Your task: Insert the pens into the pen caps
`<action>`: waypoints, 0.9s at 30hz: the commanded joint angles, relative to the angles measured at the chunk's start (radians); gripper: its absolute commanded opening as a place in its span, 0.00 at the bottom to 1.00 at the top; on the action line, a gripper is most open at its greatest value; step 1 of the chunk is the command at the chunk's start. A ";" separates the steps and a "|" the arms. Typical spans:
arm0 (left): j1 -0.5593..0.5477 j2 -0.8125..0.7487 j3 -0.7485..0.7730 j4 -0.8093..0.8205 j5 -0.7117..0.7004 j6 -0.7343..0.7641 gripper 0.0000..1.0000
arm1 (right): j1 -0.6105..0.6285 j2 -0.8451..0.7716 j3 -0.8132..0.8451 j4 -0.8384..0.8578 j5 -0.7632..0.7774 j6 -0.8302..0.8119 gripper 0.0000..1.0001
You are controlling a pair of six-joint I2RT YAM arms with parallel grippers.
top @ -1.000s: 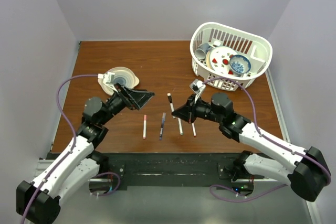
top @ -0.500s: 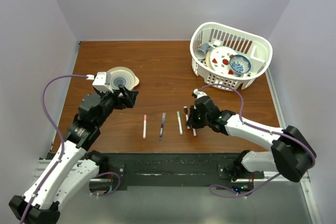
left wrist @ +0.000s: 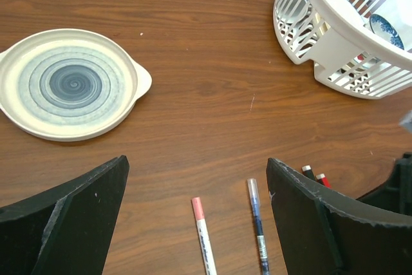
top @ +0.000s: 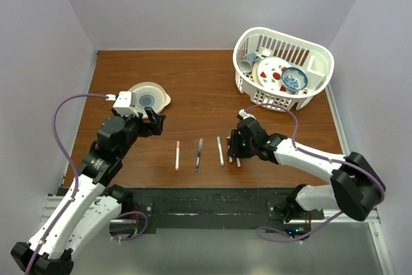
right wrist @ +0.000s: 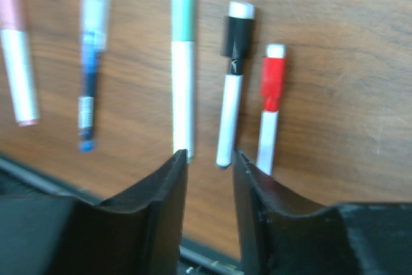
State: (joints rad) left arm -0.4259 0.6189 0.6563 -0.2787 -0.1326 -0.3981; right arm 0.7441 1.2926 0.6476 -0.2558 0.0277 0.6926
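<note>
Left gripper (left wrist: 196, 164) hovers over the brown wooden table (left wrist: 212, 62), jaws spread wide, nothing in them. The round cream plate with a grey-blue swirl (left wrist: 67, 82) sits ahead and to its left. Just ahead, between its fingers, lie the pink-capped white pen (left wrist: 202, 236) and the dark blue pen with a clear cap (left wrist: 257, 223), side by side and apart. Next along come the green-capped white pen (right wrist: 183, 94), black-capped white pen (right wrist: 228, 114) and red-capped white pen (right wrist: 267, 130), close together right in front of the right gripper (right wrist: 209, 159). That gripper is low, jaws only narrowly parted and gripping nothing. The black-capped pen's tail end pokes just into the gap, nearer the right finger. The step looks like working that black-capped pen, and all five already seem to wear caps. To do it well, centre the gap on the barrel, not the cap. Keep the fingers off the green and red neighbours just beside, and push along the pen's axis. The white slatted plastic basket (top: 248, 85) of dishes sits well beyond and to the right. Only the right wrist view shows how the caps sit. The top view can't resolve that, and the left wrist view catches just the black and red tips.
</note>
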 commanded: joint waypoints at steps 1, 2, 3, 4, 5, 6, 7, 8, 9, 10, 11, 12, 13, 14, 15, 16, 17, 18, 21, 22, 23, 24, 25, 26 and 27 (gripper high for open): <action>0.004 -0.019 -0.004 0.035 0.007 0.036 0.93 | -0.003 -0.124 0.125 -0.089 -0.011 -0.007 0.44; 0.004 -0.021 -0.006 0.044 0.016 0.039 0.93 | -0.002 -0.165 0.142 -0.133 -0.006 -0.013 0.47; 0.004 -0.025 -0.007 0.045 0.031 0.035 0.93 | -0.003 -0.183 0.177 -0.157 0.001 -0.025 0.49; 0.004 -0.027 -0.007 0.044 0.039 0.031 0.93 | -0.002 -0.203 0.196 -0.178 0.003 -0.036 0.52; 0.004 -0.030 -0.007 0.047 0.051 0.025 0.93 | -0.003 -0.243 0.213 -0.200 0.002 -0.047 0.58; 0.004 -0.037 -0.001 0.050 0.091 0.013 0.93 | -0.002 -0.268 0.242 -0.203 -0.018 -0.071 0.64; 0.004 -0.042 0.006 0.052 0.117 0.007 0.93 | -0.002 -0.289 0.257 -0.206 -0.025 -0.082 0.71; 0.004 -0.047 0.017 0.049 0.137 -0.001 0.93 | -0.002 -0.336 0.273 -0.209 -0.026 -0.091 0.93; 0.004 -0.057 0.043 0.049 0.201 -0.016 0.93 | -0.003 -0.358 0.296 -0.207 -0.025 -0.103 0.99; 0.004 -0.064 0.057 0.049 0.232 -0.021 0.93 | -0.002 -0.378 0.306 -0.209 -0.025 -0.105 0.99; 0.004 -0.077 0.071 0.053 0.264 -0.022 0.93 | -0.003 -0.398 0.317 -0.223 -0.025 -0.105 0.99; 0.004 -0.085 0.094 0.053 0.316 -0.021 0.93 | -0.002 -0.429 0.340 -0.232 -0.006 -0.105 0.99; 0.004 -0.094 0.103 0.055 0.338 -0.021 0.93 | -0.003 -0.444 0.348 -0.244 0.009 -0.100 0.99; 0.004 -0.110 0.109 0.056 0.352 -0.022 0.93 | -0.003 -0.461 0.353 -0.255 0.021 -0.097 0.99; 0.004 -0.119 0.115 0.052 0.358 -0.030 0.92 | -0.003 -0.487 0.359 -0.260 0.035 -0.076 0.99; 0.004 -0.128 0.117 0.047 0.355 -0.034 0.92 | -0.002 -0.501 0.359 -0.264 0.064 -0.064 0.99; 0.004 -0.143 0.118 0.038 0.358 -0.038 0.92 | -0.002 -0.512 0.357 -0.270 0.078 -0.053 0.99; 0.004 -0.153 0.114 0.035 0.370 -0.036 0.92 | -0.002 -0.522 0.356 -0.276 0.095 -0.019 0.99; 0.004 -0.177 0.095 0.045 0.389 -0.047 0.92 | -0.002 -0.547 0.368 -0.321 0.152 0.013 0.99; 0.004 -0.179 0.092 0.052 0.390 -0.048 0.92 | -0.002 -0.556 0.371 -0.335 0.165 0.015 0.99; 0.004 -0.180 0.088 0.053 0.393 -0.053 0.92 | -0.002 -0.562 0.376 -0.335 0.170 0.015 0.99; 0.004 -0.180 0.082 0.056 0.392 -0.056 0.92 | -0.002 -0.569 0.374 -0.332 0.176 0.013 0.99; 0.004 -0.179 0.080 0.064 0.392 -0.059 0.92 | -0.002 -0.579 0.371 -0.324 0.173 0.013 0.99; 0.004 -0.176 0.082 0.064 0.395 -0.062 0.92 | -0.002 -0.585 0.368 -0.326 0.175 0.009 0.99; 0.004 -0.174 0.082 0.068 0.395 -0.062 0.92 | -0.002 -0.592 0.368 -0.324 0.178 0.007 0.99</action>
State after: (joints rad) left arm -0.4259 0.4404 0.7368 -0.2546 0.2317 -0.4374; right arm 0.7441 0.7258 0.9821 -0.5709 0.1497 0.6819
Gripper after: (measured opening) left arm 0.919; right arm 0.986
